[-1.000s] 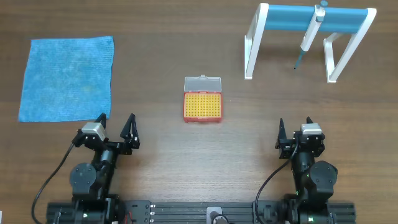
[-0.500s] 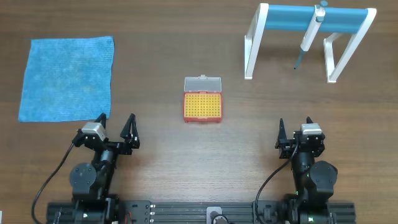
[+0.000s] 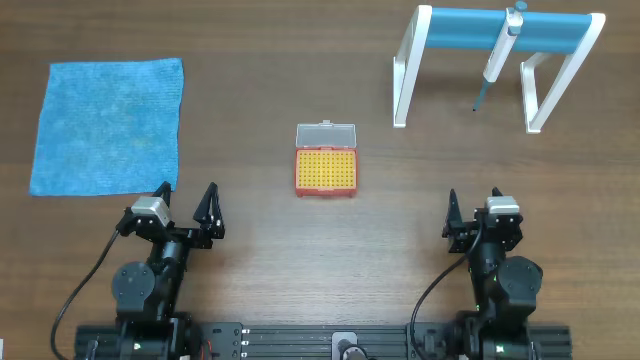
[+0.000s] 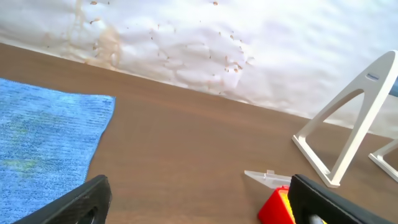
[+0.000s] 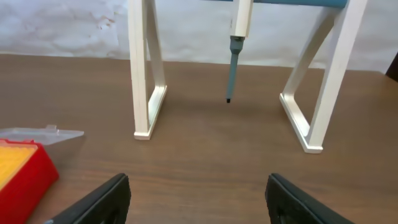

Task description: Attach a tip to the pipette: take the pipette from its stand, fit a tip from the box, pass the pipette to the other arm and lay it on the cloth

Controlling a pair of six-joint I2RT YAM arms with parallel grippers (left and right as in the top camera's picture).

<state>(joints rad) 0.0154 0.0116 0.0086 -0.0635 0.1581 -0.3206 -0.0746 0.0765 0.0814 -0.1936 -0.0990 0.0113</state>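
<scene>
The pipette [image 3: 498,57] hangs upright from the blue bar of its white stand [image 3: 408,75] at the back right; in the right wrist view the pipette [image 5: 237,48] points down between the stand's legs [image 5: 144,74]. The red tip box [image 3: 325,170], full of yellow tips with its clear lid folded back, sits mid-table; a corner of this box [image 4: 278,205] is in the left wrist view. The blue cloth [image 3: 108,125] lies flat at the back left. My left gripper [image 3: 187,198] and right gripper [image 3: 472,204] stand open near the front edge, nothing between their fingers.
The wooden table [image 3: 260,60] is bare between box, cloth and stand. A pale wall [image 4: 205,37] rises behind the table's far edge. Both arm bases sit on a black rail [image 3: 320,340] along the front.
</scene>
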